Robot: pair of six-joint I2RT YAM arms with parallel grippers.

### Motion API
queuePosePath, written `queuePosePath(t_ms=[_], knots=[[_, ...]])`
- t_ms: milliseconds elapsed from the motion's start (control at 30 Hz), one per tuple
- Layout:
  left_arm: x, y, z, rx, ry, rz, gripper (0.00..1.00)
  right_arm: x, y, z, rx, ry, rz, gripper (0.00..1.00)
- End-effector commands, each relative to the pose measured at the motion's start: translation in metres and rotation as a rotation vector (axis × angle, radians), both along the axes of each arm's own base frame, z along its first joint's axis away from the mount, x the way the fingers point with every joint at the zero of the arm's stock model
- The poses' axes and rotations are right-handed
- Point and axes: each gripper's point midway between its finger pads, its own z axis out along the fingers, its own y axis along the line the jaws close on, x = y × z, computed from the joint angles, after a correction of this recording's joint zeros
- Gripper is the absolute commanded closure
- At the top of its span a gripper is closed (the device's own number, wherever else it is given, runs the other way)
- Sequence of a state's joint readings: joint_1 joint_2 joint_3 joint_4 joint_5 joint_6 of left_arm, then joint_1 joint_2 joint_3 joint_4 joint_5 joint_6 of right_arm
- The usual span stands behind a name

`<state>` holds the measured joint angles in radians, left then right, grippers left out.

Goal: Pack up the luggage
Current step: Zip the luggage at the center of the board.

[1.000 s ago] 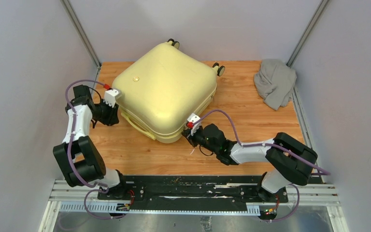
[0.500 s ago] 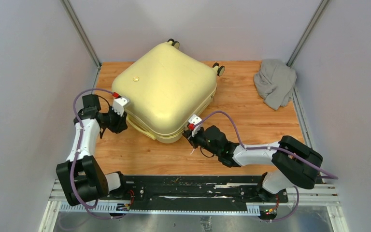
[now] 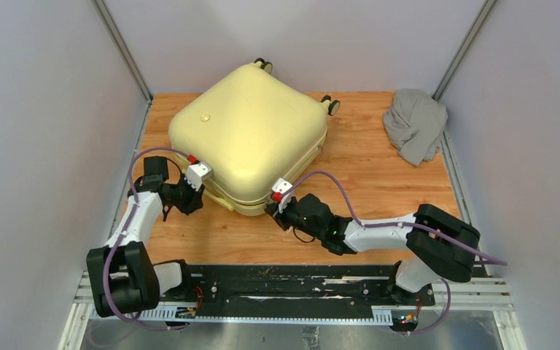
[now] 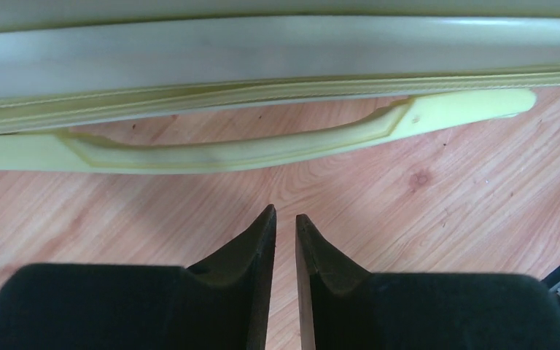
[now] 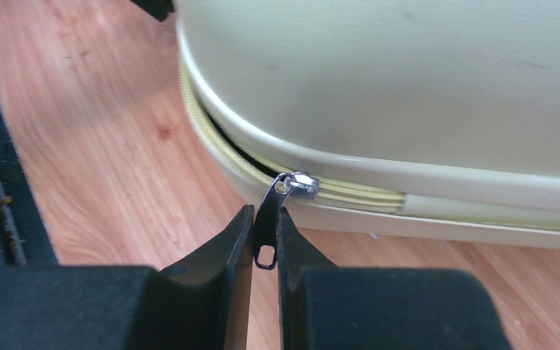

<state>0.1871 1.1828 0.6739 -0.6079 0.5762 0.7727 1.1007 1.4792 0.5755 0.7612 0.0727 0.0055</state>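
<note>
Luggage (image 3: 248, 138) lying closed on the wooden table (image 3: 379, 182), right arm stretched low to its near corner, right gripper (image 5: 265, 219) pinching the zipper pull (image 5: 270, 203), left gripper (image 4: 285, 219) slanting steeply down before the handle (image 4: 262, 149), nearly closed, empty

Pretty clearly a robotics lab test cell: a wooden worktop (image 3: 379, 157) boxed in by plain grey panels (image 3: 44, 109) on its left, right and far sides, metal posts (image 3: 120, 47) at its far corners, and two robot arms (image 3: 379, 227) bolted to a black plate (image 3: 292, 281) along its near edge.
</note>
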Motion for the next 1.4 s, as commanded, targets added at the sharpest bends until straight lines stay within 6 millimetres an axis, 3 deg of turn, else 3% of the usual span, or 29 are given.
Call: queuePosePath(t_ms=[0,367,467,567,733,900,1000,1200,1367], knots=[[0.009,-0.011,0.004,0.014,-0.063,-0.042,0.78,-0.044,0.041,0.020,0.080,0.056,0.199,1.00],[0.009,-0.023,0.011,0.007,-0.084,-0.076,0.81,-0.055,0.063,0.002,0.023,0.138,0.240,0.97],[0.005,-0.022,0.021,0.023,-0.081,-0.089,0.81,-0.035,0.041,-0.004,0.024,0.180,0.118,0.78],[0.006,-0.014,0.040,0.015,-0.079,-0.065,0.79,-0.011,0.006,-0.007,0.063,0.269,-0.015,0.67],[0.026,0.025,0.081,-0.052,-0.098,0.055,0.75,0.013,-0.046,-0.002,0.106,0.375,-0.171,0.52],[0.058,0.081,0.096,-0.014,-0.119,0.256,0.75,0.037,-0.088,-0.005,0.104,0.458,-0.335,0.52],[0.084,0.116,0.100,-0.002,-0.188,0.476,0.77,0.054,-0.101,-0.006,0.131,0.500,-0.403,0.53],[0.132,0.157,0.110,-0.048,-0.340,0.758,0.76,0.089,-0.124,-0.022,0.090,0.541,-0.641,0.61],[0.169,0.168,0.104,-0.137,-0.365,0.873,0.77,0.119,-0.133,-0.037,0.129,0.591,-0.761,0.65]])
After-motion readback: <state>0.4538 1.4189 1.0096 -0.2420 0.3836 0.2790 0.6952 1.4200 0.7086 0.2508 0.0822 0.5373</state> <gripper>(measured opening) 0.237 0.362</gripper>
